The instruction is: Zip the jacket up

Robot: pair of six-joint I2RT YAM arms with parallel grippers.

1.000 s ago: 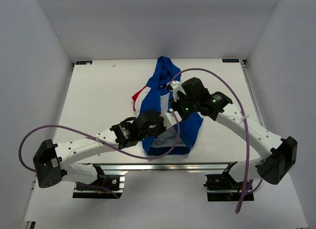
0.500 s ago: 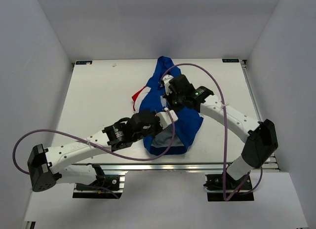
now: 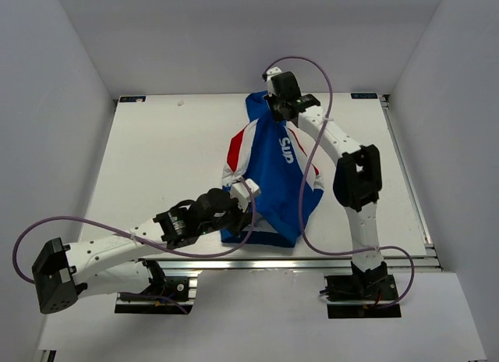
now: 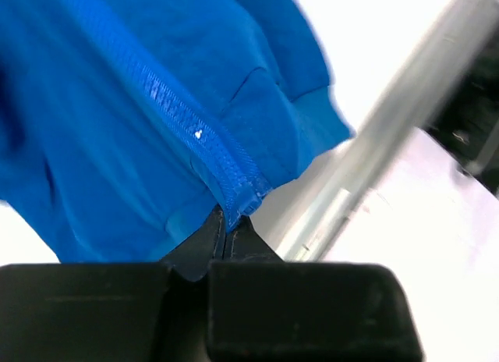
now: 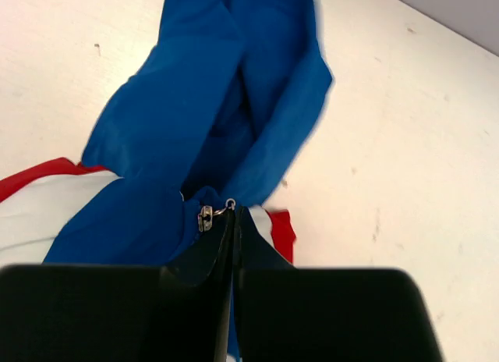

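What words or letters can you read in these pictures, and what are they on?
"SUP": white letters on the chest of the blue jacket.
Two small corner labels on the table: too small to read.
Both wrist views: no text.

A robotics lab cell — white bench (image 3: 156,143) boxed by plain white panels (image 3: 54,104) at nine, twelve and three o'clock, an aluminium extrusion rail (image 3: 281,263) along six o'clock, looped purple cables (image 3: 301,59).

top: high, behind, facing down, whole table (image 3: 156,143) | left wrist: close, jacket (image 3: 273,163) hem | right wrist: close, hood end | shared: jacket
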